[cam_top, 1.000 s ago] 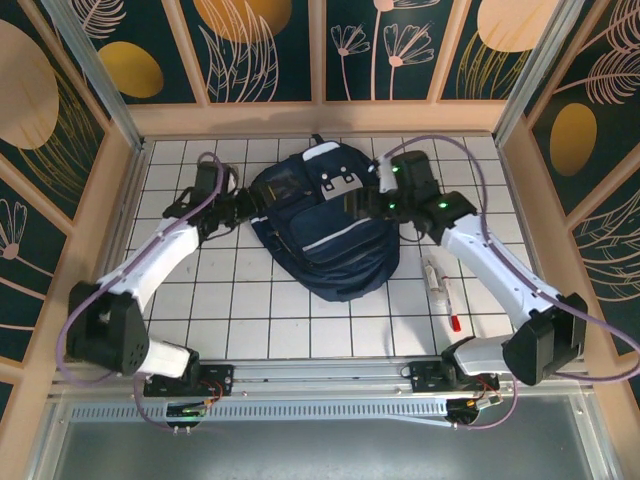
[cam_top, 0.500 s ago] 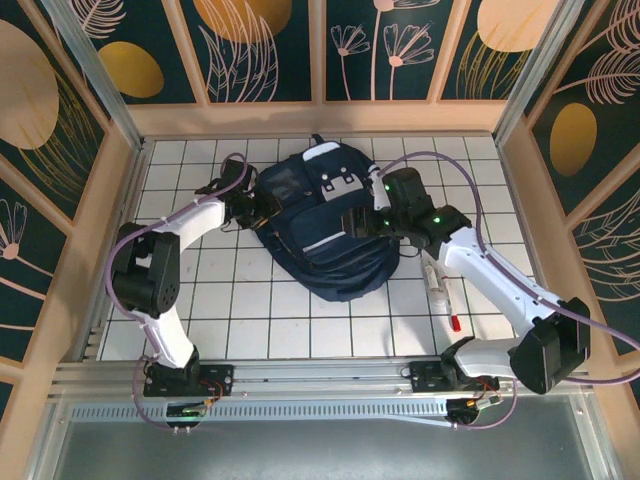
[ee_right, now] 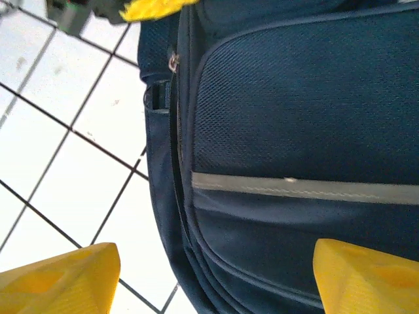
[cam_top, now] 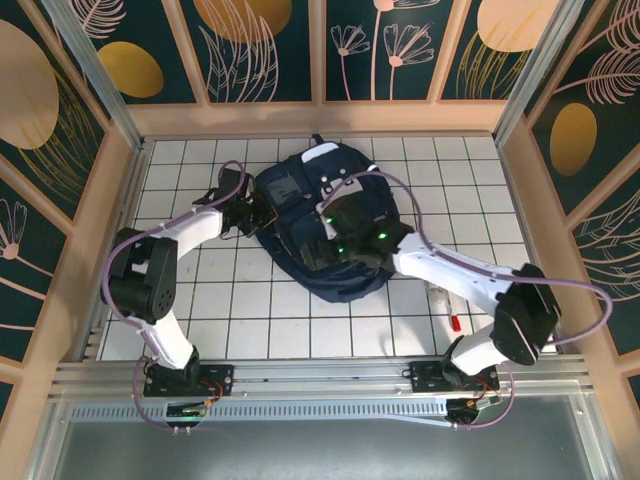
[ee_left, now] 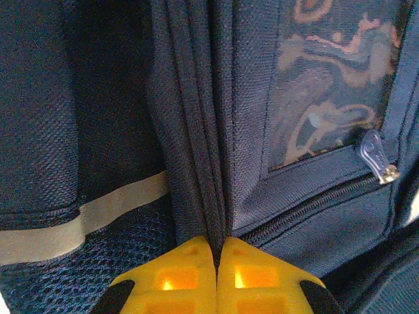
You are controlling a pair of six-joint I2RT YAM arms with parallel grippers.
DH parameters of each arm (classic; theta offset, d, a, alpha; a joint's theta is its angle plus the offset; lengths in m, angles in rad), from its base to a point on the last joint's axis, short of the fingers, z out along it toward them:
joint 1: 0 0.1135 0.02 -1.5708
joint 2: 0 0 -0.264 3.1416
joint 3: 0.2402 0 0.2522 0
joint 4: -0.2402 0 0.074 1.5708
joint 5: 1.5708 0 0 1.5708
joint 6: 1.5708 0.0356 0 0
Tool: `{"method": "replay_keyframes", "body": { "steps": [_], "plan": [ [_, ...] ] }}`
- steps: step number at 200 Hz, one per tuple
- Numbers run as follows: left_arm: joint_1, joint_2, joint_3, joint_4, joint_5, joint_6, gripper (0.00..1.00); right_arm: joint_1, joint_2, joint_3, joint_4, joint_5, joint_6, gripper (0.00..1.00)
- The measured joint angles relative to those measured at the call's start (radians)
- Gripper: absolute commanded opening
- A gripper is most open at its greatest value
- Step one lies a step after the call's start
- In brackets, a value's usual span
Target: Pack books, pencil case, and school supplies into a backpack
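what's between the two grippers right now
Backpack fabric: in the right wrist view its zipped side runs from the open right gripper up to the left gripper, shut on a fold.

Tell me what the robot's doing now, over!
Left tool shut, pinching a fold of the backpack. Right tool open over the backpack. Red pen out on the table, not yet packed.

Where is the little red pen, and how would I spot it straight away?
Start at the big navy backpack in the middle of the white tiled table. Look to its right and toward the near edge, just past the right arm. There a short pen lies on a tile, the only red thing on the white surface.
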Motion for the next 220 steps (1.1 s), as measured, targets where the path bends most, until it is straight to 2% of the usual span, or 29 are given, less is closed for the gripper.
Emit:
{"method": "replay_keyframes", "body": {
  "steps": [29,53,74,94,127,155,174,200,220],
  "plan": [
    [-0.006,-0.142,-0.128,0.027,0.003,-0.071,0.00,0.098,0.084,0.016,-0.022,0.121,0.018,0.79],
    [-0.024,-0.244,-0.243,0.047,0.000,-0.140,0.00,0.134,0.137,0.016,-0.034,0.239,0.009,0.78],
    [-0.053,-0.267,-0.265,0.049,-0.011,-0.172,0.00,0.097,0.176,0.016,-0.037,0.334,-0.022,0.73],
    [-0.082,-0.280,-0.265,0.066,-0.015,-0.211,0.00,0.007,0.180,0.016,-0.031,0.352,-0.057,0.72],
    [-0.128,-0.330,-0.310,0.140,0.002,-0.366,0.00,-0.182,0.180,0.054,0.019,0.310,-0.104,0.78],
    [-0.160,-0.386,-0.356,0.132,-0.006,-0.496,0.00,-0.244,0.160,0.109,0.017,0.241,-0.051,0.76],
    [-0.169,-0.420,-0.356,0.126,-0.039,-0.542,0.00,-0.221,0.096,0.096,-0.016,0.159,0.052,0.71],
    [-0.169,-0.442,-0.360,0.132,-0.066,-0.589,0.00,-0.075,-0.023,0.009,-0.009,0.067,0.181,0.66],
    [-0.169,-0.431,-0.370,0.143,-0.064,-0.608,0.00,0.002,-0.025,-0.027,0.001,0.016,0.198,0.64]
  ]
}}
